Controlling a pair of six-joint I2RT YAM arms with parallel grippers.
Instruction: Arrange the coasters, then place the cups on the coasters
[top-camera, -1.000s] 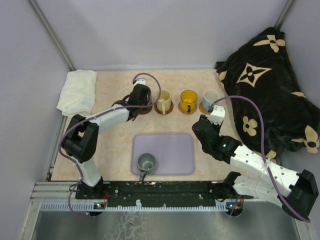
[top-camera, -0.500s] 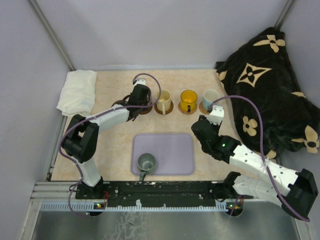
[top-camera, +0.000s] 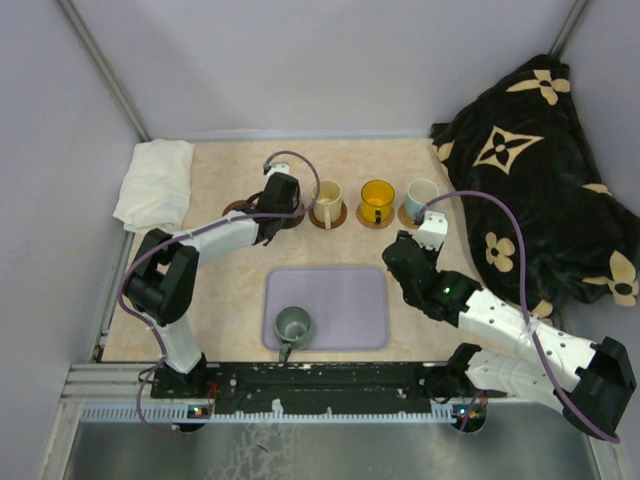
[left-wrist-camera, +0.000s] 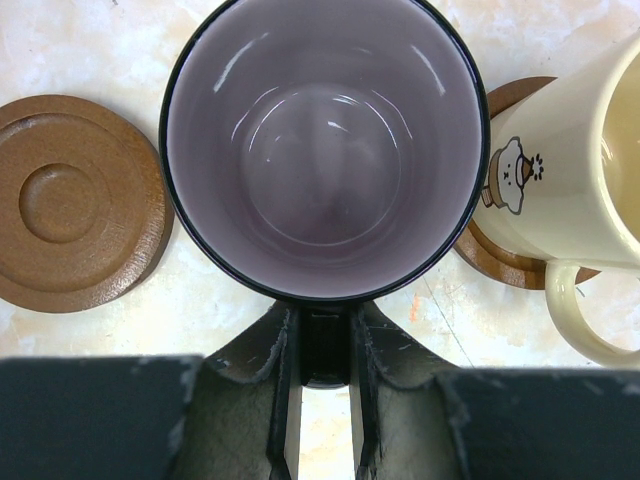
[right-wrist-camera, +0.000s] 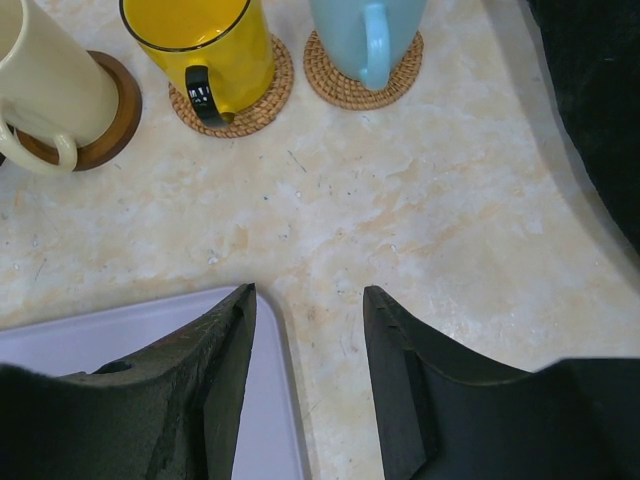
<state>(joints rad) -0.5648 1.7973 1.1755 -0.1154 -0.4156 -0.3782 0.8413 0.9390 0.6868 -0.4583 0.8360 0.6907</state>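
- Left gripper (left-wrist-camera: 325, 345): jaws pinched tight on the dark handle of the glossy purple-grey mug (left-wrist-camera: 325, 150), at the gripper's 12 o'clock.
- Whatever is under that mug is hidden.
- A ridged wooden coaster (left-wrist-camera: 70, 205) lies bare at 10 o'clock; the cream mug (left-wrist-camera: 570, 180) is at 2.
- Right gripper (right-wrist-camera: 305, 370): part open, empty, above the lavender tray (right-wrist-camera: 150, 330) corner. The yellow mug (right-wrist-camera: 200, 45) and blue mug (right-wrist-camera: 365, 30) stand on woven coasters (right-wrist-camera: 345, 88) at 11 and 12.
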